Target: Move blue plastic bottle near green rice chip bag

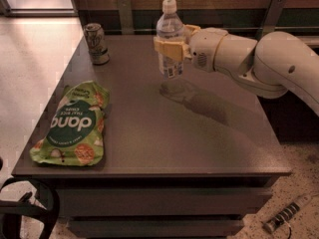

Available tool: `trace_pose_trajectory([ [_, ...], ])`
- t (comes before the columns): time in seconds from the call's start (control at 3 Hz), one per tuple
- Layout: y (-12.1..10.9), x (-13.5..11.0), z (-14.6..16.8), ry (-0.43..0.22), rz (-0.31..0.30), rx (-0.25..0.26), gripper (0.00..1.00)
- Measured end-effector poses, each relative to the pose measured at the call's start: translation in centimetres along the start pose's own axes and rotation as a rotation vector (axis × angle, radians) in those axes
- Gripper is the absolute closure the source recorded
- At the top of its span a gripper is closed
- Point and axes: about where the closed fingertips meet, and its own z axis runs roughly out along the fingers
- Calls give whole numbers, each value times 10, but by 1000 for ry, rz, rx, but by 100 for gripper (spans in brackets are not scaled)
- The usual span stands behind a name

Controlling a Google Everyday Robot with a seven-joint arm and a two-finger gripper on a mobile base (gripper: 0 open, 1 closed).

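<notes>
The blue plastic bottle (170,38) is clear with a white cap and a pale label. My gripper (171,48) is shut on its middle and holds it upright above the table, over the back centre. The arm comes in from the right. The green rice chip bag (75,125) lies flat near the table's front left edge, well to the left of and nearer than the bottle.
A metal drink can (96,44) stands at the back left of the grey table (199,143). A wall with brackets runs behind the table. A power strip (284,217) lies on the floor at lower right. A black chair part (20,213) sits at lower left.
</notes>
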Motion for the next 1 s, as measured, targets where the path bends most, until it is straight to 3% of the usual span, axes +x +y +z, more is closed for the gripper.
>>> trace_pose_trajectory([
  [0.33, 30, 9, -3, -34, 66, -36, 100],
  [1.0, 73, 22, -21, 13, 142, -59, 100],
])
